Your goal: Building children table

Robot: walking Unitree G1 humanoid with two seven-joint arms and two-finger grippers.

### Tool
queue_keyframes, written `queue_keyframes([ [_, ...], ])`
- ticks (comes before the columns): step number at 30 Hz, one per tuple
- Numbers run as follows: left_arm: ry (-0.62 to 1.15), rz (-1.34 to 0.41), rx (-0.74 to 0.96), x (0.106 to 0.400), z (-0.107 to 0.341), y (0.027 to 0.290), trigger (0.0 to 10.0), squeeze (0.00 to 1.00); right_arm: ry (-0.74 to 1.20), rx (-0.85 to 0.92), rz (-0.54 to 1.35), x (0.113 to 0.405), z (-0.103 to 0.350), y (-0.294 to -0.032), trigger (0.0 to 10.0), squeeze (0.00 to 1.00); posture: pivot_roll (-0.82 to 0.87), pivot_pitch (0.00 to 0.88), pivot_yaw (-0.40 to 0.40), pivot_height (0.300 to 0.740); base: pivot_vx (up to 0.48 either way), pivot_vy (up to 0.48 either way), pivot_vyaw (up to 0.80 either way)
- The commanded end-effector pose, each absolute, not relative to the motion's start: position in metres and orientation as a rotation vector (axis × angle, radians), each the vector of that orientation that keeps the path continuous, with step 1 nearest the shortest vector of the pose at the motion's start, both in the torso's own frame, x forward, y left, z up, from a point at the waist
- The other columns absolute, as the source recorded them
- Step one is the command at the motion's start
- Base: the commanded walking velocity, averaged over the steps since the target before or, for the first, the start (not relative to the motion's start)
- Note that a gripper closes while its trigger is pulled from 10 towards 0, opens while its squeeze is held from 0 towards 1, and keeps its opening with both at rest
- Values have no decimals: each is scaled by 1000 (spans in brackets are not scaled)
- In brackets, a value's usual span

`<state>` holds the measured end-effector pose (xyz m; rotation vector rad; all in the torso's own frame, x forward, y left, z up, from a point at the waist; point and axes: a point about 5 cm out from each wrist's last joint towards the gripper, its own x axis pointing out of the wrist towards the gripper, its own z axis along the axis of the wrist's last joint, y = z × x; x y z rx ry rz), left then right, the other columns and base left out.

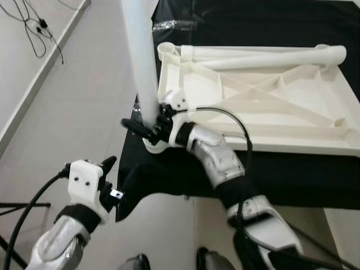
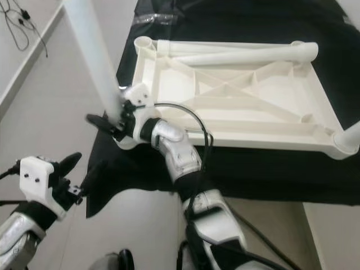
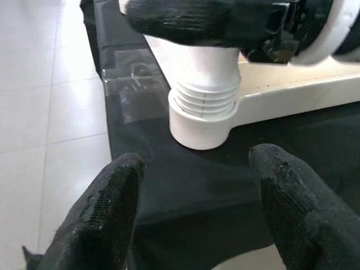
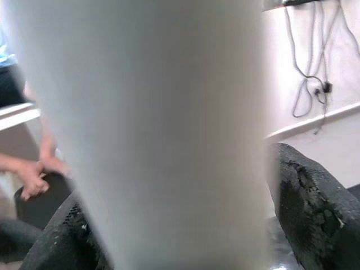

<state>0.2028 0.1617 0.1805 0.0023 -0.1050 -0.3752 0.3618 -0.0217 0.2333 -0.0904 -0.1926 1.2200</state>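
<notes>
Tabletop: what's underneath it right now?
The upturned tabletop lies on a black cloth, which covers whatever supports it. Two loose legs rest on its ribs. The right tool holds an upright leg in the near corner socket.

The upturned white plastic child's tabletop [image 1: 264, 101] lies on the black cloth-covered worktop [image 1: 281, 174]. Two loose white plastic tube legs [image 1: 264, 56] lie along its far edge. At its near left corner, an upright white plastic tube leg [image 1: 143, 62] stands in the threaded corner socket [image 3: 203, 115], with the right pincer [image 1: 147, 128] around it. The left pincer [image 1: 107, 169] sits nearer, off the worktop's left edge, above the tiled floor [image 1: 84, 101].
</notes>
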Motion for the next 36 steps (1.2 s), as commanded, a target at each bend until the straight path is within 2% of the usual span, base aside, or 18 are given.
queue_keyframes([
  [1, -85, -361, 6, 202, 175, 163, 10000, 0, -149, -88, 1323, 362, 225, -22, 10000, 0, 90, 243, -17, 740, 0, 0, 0],
  [6, -86, -360, 7, 202, 175, 163, 10000, 0, -137, -97, 1336, 364, 226, -22, 10000, 0, 90, 243, -17, 740, 0, 0, 0],
  [7, -86, -360, 9, 201, 175, 162, 10000, 0, -125, -91, 1333, 367, 229, -22, 1961, 0, 97, 240, -18, 740, 0, 0, 0],
  [9, -86, -360, 9, 201, 175, 162, 10000, 0, -125, -91, 1333, 367, 229, -22, 1961, 0, 97, 240, -18, 740, 0, 0, 0],
  [10, -85, -360, 10, 201, 175, 162, 10000, 0, -111, -90, 1342, 370, 231, -22, 0, 0, 99, 239, -16, 740, 0, 0, 0],
  [17, -83, -362, 9, 199, 175, 161, 10000, 0, -85, -96, 1332, 374, 230, -29, 0, 0, 96, 250, -13, 740, 0, 0, 0],
  [19, -81, -364, 5, 197, 175, 160, 10000, 0, -83, -131, 1274, 377, 221, -43, 0, 0, 83, 263, -20, 740, 0, 0, 0],
  [23, -81, -364, 5, 197, 175, 160, 10000, 0, -83, -131, 1274, 377, 221, -43, 0, 0, 83, 263, -20, 740, 0, 0, 0],
  [24, -80, -364, 3, 195, 176, 160, 10000, 0, -34, -150, 1121, 376, 200, -52, 0, 0, 82, 275, -32, 740, 0, 0, 0],
  [25, -80, -364, 3, 195, 176, 160, 10000, 0, -34, -150, 1121, 376, 200, -52, 0, 0, 82, 275, -32, 740, 0, 0, 0],
  [26, -78, -359, -4, 194, 177, 162, 10000, 0, 90, -89, 904, 345, 151, -39, 0, 0, 61, 299, -8, 740, 0, 0, 0],
  [27, -78, -359, -4, 194, 177, 162, 10000, 0, 90, -89, 904, 345, 151, -39, 0, 0, 61, 299, -8, 740, 0, 0, 0],
  [28, -76, -361, -6, 194, 177, 163, 10000, 0, 158, -65, 721, 318, 128, -33, 0, 0, 43, 294, 3, 740, 0, 0, 0],
  [32, -76, -361, -6, 194, 177, 163, 10000, 0, 158, -65, 721, 318, 128, -33, 0, 0, 43, 294, 3, 740, 0, 0, 0],
  [33, -73, -362, -9, 195, 177, 164, 10000, 0, 151, -68, 588, 310, 127, -31, 0, 0, 51, 293, 12, 740, 0, 0, 0],
  [36, -78, -358, -5, 198, 177, 165, 10000, 0, 118, -78, 531, 322, 132, -25, 0, 0, 70, 268, -11, 740, 0, 0, 0],
])
